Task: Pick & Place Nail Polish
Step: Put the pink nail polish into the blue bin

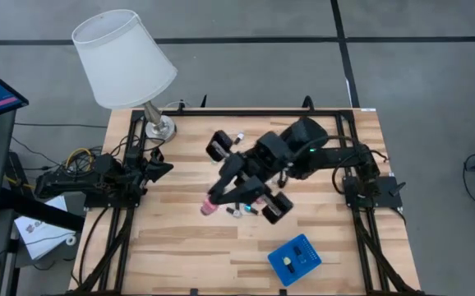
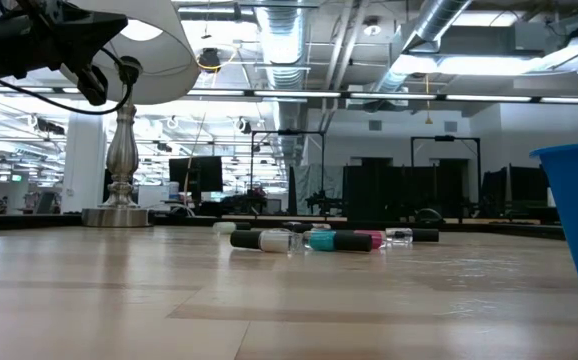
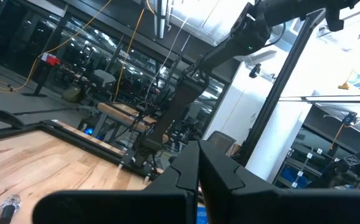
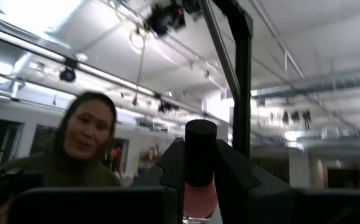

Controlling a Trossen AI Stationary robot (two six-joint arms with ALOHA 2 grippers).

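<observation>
1. While clamped on a pink, black-capped nail polish bottle [image 4: 200, 174], right tool [image 1: 221, 196] hangs above the wooden desk [image 1: 172, 247], probably bound for the blue square tray [image 1: 294, 260].
2. Left tool [image 1: 162, 169] waits closed at the desk's left edge.

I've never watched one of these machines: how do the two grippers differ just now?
The right gripper is shut on a pink nail polish bottle and reaches over the table's middle; the left gripper is shut on nothing and waits by the lamp base. Both have dark two-finger jaws.
</observation>
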